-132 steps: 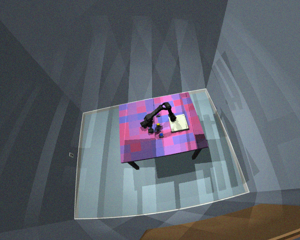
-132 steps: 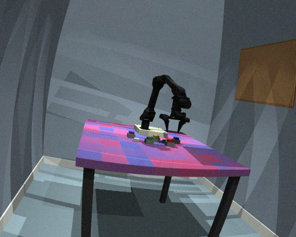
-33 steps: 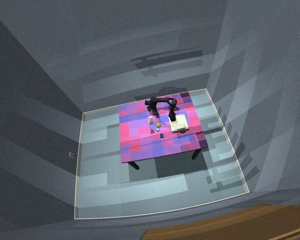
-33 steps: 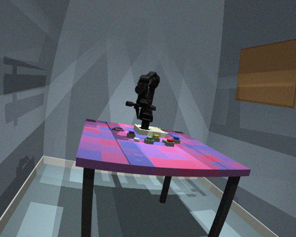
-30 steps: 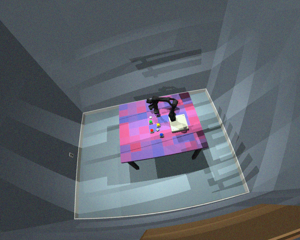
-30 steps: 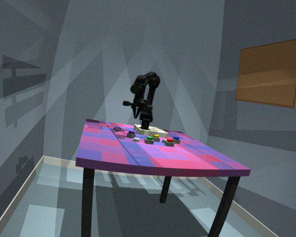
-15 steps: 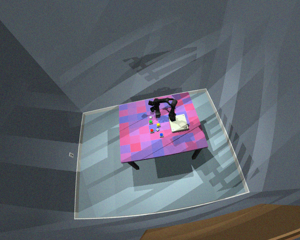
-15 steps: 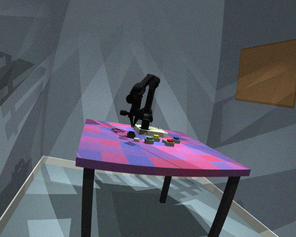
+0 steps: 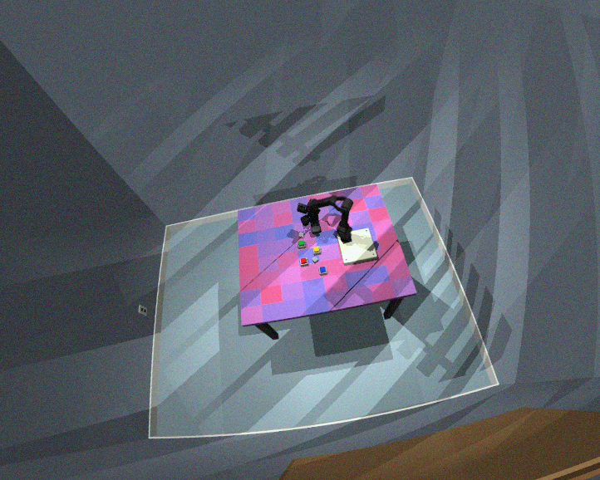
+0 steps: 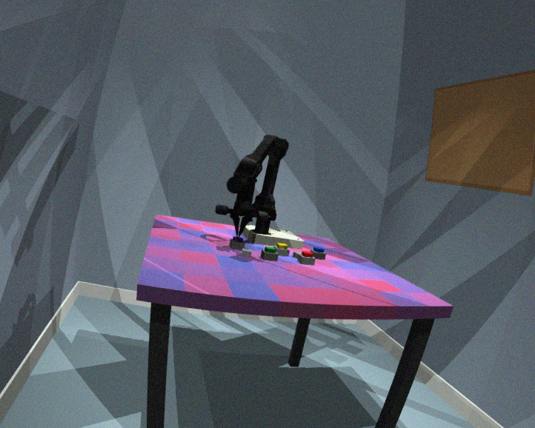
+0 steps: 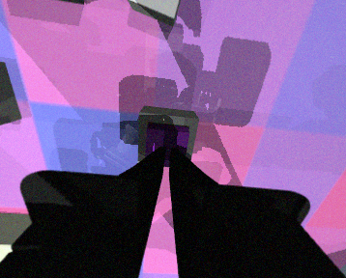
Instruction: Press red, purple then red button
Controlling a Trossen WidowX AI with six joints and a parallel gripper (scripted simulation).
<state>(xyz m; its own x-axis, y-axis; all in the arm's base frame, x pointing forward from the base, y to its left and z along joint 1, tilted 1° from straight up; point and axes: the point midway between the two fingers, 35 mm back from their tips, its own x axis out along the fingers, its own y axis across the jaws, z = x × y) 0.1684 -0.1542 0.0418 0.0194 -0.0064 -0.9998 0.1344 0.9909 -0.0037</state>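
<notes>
My gripper (image 10: 238, 236) (image 11: 167, 152) is shut and empty, pointing down at the purple button. The purple button (image 10: 237, 239) (image 11: 182, 137) is a dark purple cap in a square grey housing. The fingertips overlap its cap in the wrist view and meet its top in the exterior view. Whether the cap is pushed down cannot be told. In the top view the arm hides the purple button. The red button (image 9: 303, 261) (image 10: 307, 253) stands well away from the gripper, with nothing on it.
Other buttons are green (image 9: 301, 244) (image 10: 270, 249), yellow (image 9: 317, 249) (image 10: 281, 246) and blue (image 9: 322, 269) (image 10: 318, 249). A white block (image 9: 301, 234) (image 10: 246, 252) (image 11: 161, 7) lies near the purple button. A grey block (image 9: 314, 259) lies beside the red one. The arm stands on a white plate (image 9: 360, 254).
</notes>
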